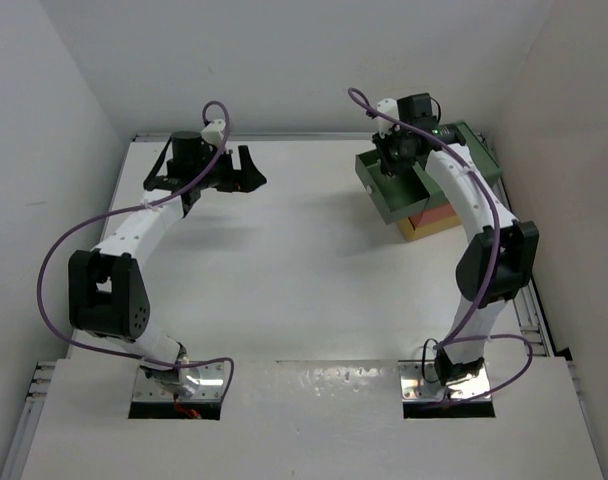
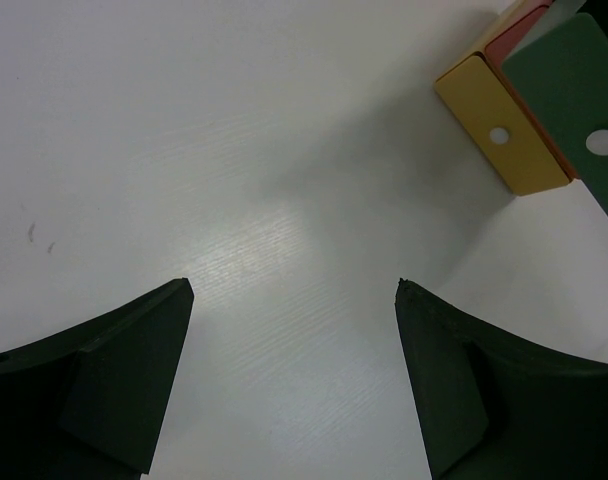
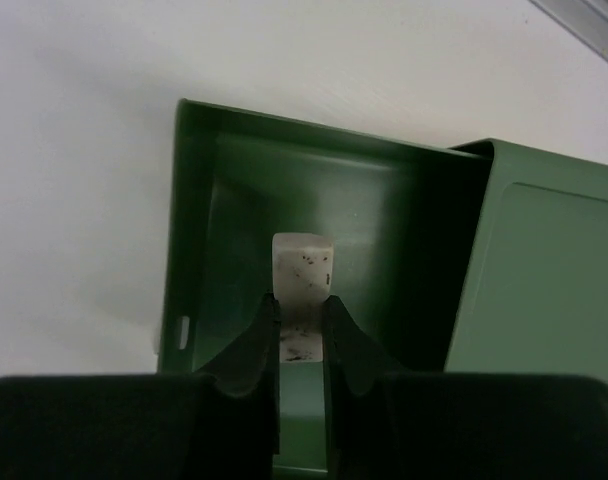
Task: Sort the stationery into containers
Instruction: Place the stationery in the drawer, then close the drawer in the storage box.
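In the right wrist view my right gripper (image 3: 301, 305) is shut on a small pale, speckled eraser block (image 3: 304, 262), which sticks out past the fingertips. It hangs over the inside of the pulled-out green drawer (image 3: 234, 200), whose green housing (image 3: 544, 270) lies to the right. From above, the right gripper (image 1: 392, 160) sits over that open drawer (image 1: 389, 200) at the back right, on top of the coral and yellow containers (image 1: 431, 222). My left gripper (image 1: 250, 170) stands open at the back left over bare table, with nothing between its fingers (image 2: 134, 350).
The left wrist view shows the yellow drawer front (image 2: 499, 125) and the green drawer front (image 2: 574, 90) at the upper right, each with a round white knob. White walls close the table at the back and sides. A metal rail (image 1: 537, 320) runs along the right edge.
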